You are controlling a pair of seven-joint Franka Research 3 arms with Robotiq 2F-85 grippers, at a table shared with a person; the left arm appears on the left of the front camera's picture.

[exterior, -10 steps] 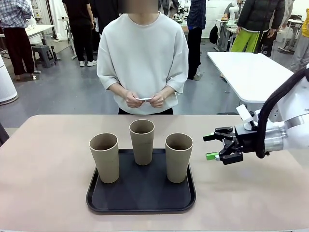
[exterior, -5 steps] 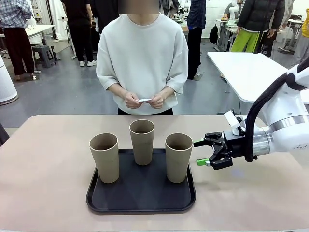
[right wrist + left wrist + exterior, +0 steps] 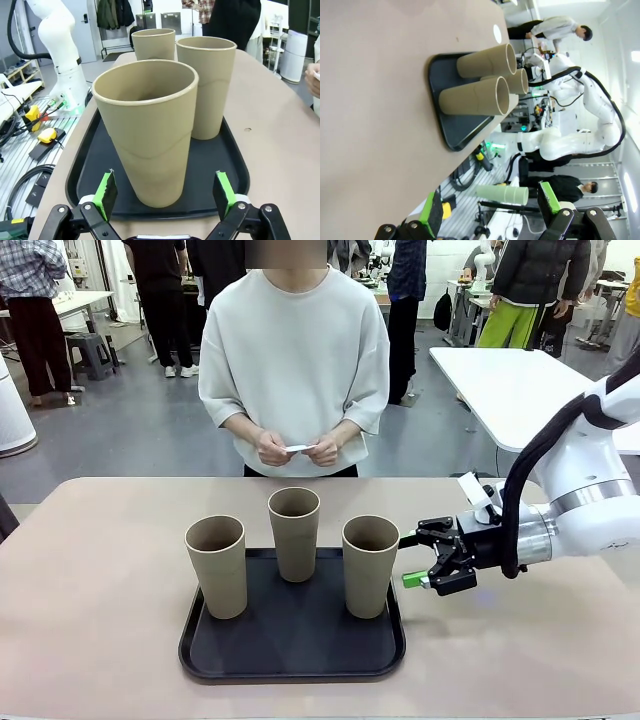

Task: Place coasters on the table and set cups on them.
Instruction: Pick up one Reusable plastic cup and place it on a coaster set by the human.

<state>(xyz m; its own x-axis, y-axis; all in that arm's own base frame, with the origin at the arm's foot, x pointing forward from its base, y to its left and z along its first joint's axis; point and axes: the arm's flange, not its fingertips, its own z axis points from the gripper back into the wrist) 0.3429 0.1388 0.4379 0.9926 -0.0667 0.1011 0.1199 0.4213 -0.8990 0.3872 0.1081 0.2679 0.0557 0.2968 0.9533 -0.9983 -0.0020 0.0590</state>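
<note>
While my left hand [image 3: 489, 197] hangs spread wide, three cups [image 3: 216, 570] stand upright on the black tray [image 3: 290, 655] on the worktop [image 3: 90, 620]; my right hand [image 3: 409, 560], level, gapes wide just beside the rightmost cup [image 3: 370, 570]; a person [image 3: 295, 360] stands opposite.

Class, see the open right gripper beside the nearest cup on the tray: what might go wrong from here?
1. The right gripper is open beside the tall right cup; an off-centre close may tip it into the middle cup.
2. The thin white piece, likely a coaster, is in the person's hands, not on the table; the cup may land on bare tabletop.
</note>
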